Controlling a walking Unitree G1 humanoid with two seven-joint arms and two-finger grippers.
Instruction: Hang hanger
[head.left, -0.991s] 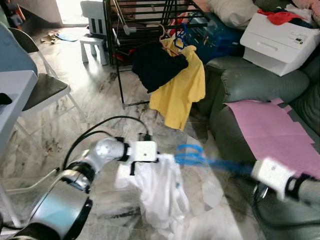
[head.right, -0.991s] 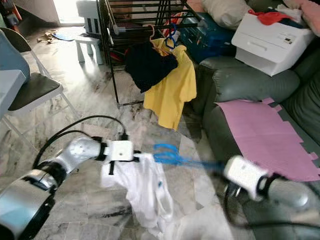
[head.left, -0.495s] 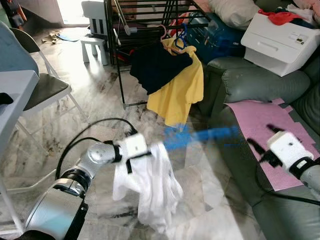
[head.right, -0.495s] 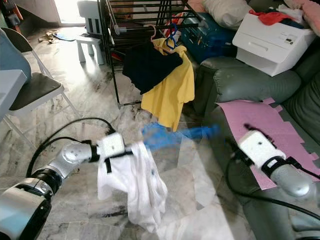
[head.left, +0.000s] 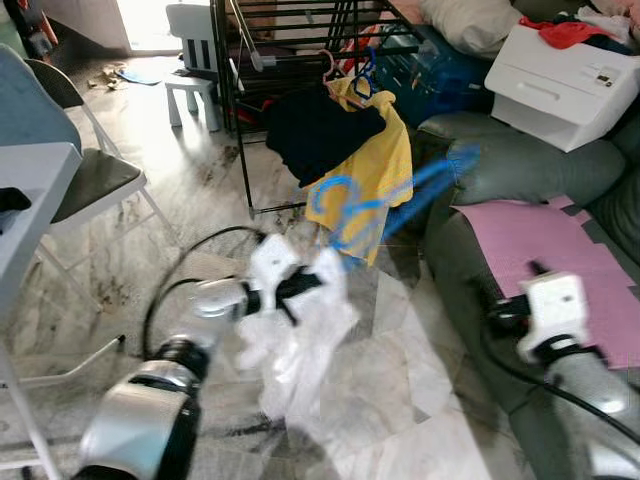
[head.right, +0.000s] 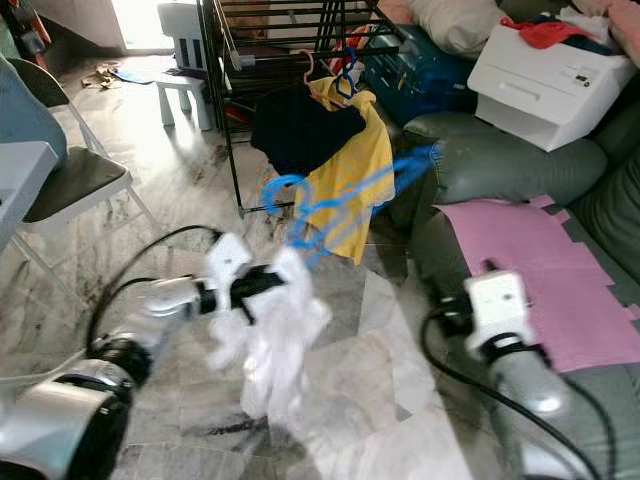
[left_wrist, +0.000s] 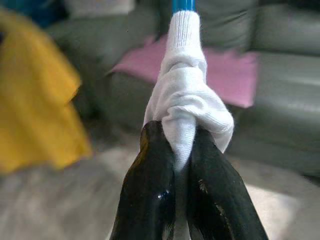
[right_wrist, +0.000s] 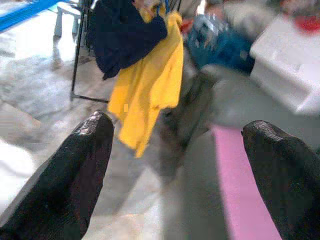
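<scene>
Blue plastic hanger, its white shirt pinched in the closed jaws of the left gripper, slanted up-right toward the drying rack ahead, while the right gripper gaped empty beside the sofa.

You have one blue hanger carrying one white garment. Far off, two garments hang on one black rack: one yellow shirt, one dark top. Two chairs stand left.
</scene>
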